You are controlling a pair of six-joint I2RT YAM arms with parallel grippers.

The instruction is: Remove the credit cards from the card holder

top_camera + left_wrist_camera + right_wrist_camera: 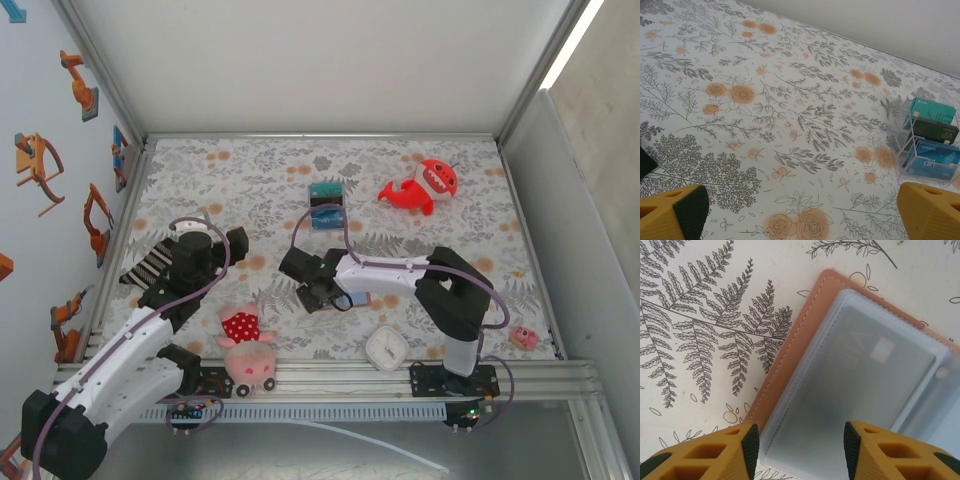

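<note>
Holder [785,365]: cut off by the right and lower edges of the right wrist view. Card [860,370] is seen through a cloudy sleeve [805,435]; its lettering is blurred and not legible. Right pincer [797,450]: fingers cropped at the lower edge.
Left wrist view: left pincer [800,207] fingers cropped likewise. Card stand [927,145] is cut at the right edge. Dark object [646,162] at the left edge is not identified.

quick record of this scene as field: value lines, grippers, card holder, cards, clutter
left gripper: open, above bare floral table
right gripper: half open, fingers apart just over the card holder's clear sleeves
card holder: lying open, tan border, sleeves facing up
credit card: inside a sleeve, not yet out
clear stand: holds teal, dark and blue cards
clutter: red shark toy, pink plush, white square item
</note>
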